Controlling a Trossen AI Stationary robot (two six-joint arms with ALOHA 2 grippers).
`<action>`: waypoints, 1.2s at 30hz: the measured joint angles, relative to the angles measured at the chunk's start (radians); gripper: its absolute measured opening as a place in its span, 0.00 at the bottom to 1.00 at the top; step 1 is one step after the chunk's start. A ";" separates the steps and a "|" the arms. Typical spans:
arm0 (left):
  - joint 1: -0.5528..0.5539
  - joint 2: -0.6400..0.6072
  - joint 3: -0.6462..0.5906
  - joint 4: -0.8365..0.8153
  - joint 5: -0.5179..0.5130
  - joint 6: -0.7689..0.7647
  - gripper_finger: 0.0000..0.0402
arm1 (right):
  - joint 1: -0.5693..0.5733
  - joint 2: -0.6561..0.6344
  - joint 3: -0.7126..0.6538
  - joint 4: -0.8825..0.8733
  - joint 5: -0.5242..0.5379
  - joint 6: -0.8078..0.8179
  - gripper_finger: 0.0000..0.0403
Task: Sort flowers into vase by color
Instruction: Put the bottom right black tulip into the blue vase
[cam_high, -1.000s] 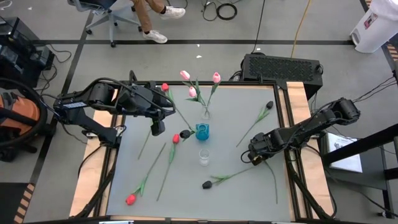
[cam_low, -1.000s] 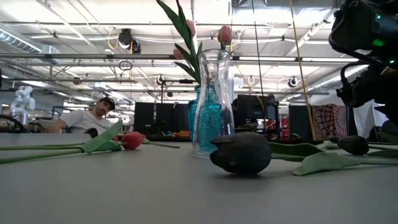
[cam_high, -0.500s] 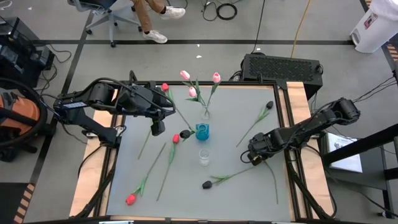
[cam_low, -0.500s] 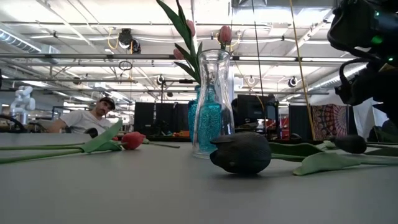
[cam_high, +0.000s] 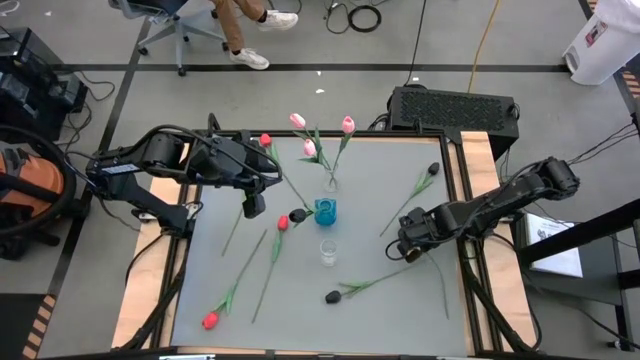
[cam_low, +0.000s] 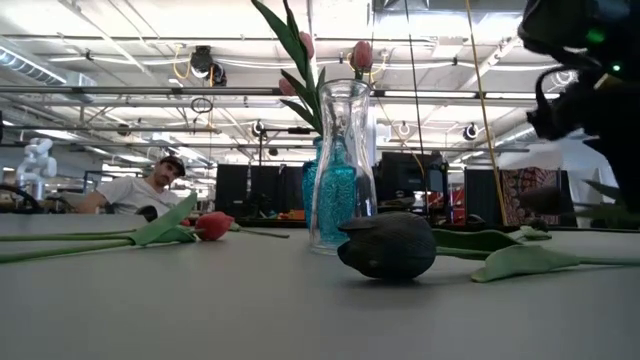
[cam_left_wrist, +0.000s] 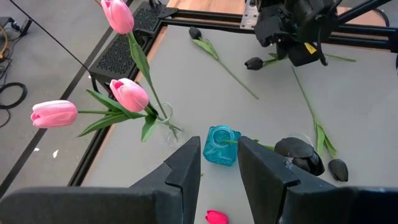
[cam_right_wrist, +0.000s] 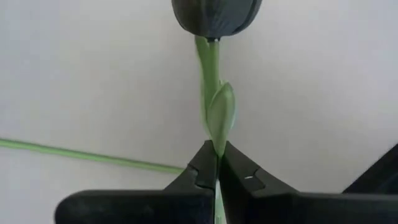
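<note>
My right gripper (cam_high: 410, 250) hangs over the table's right part, shut on a black tulip (cam_right_wrist: 216, 15) whose head shows beside it in the left wrist view (cam_left_wrist: 253, 63). My left gripper (cam_left_wrist: 219, 168) stands open high over the table's left part (cam_high: 255, 205), holding nothing. Three pink tulips (cam_high: 345, 126) stand with their stems in a clear vase (cam_high: 330, 183). In front of it is a blue vase (cam_high: 325, 212) with a black head (cam_high: 297, 215) beside it. Red tulips (cam_high: 281, 222) (cam_high: 210, 320) and black ones (cam_high: 433, 168) (cam_high: 333, 296) lie flat on the table. My right gripper pinches the black tulip's stem between its two fingers, a short way below the head, at a small leaf (cam_right_wrist: 219, 127). The fingers come from above, pointing down, across the stem. The head (cam_low: 548, 200) is lifted off the table; the long stem (cam_high: 440, 290) trails toward the near edge.
A small clear glass (cam_high: 328, 252) stands just near of the blue vase. A black box (cam_high: 455, 105) sits beyond the table's far right corner. A person (cam_low: 150, 190) sits in the room behind. Bare grey table lies near the front right corner (cam_high: 400, 320).
My right gripper has risen a little, still shut, and has lifted the black tulip's head off the table; the stem's tail has drawn slightly away from the near edge.
</note>
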 joint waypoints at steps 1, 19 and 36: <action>0.000 0.000 0.000 0.000 0.000 0.000 0.28 | 0.000 0.000 0.015 -0.013 0.011 -0.002 0.00; 0.000 0.000 0.000 0.000 0.000 0.000 0.28 | -0.005 0.000 0.375 -0.266 0.277 -0.073 0.00; 0.000 0.000 0.000 0.000 0.000 -0.001 0.28 | -0.005 -0.001 0.685 -0.096 0.633 -0.621 0.00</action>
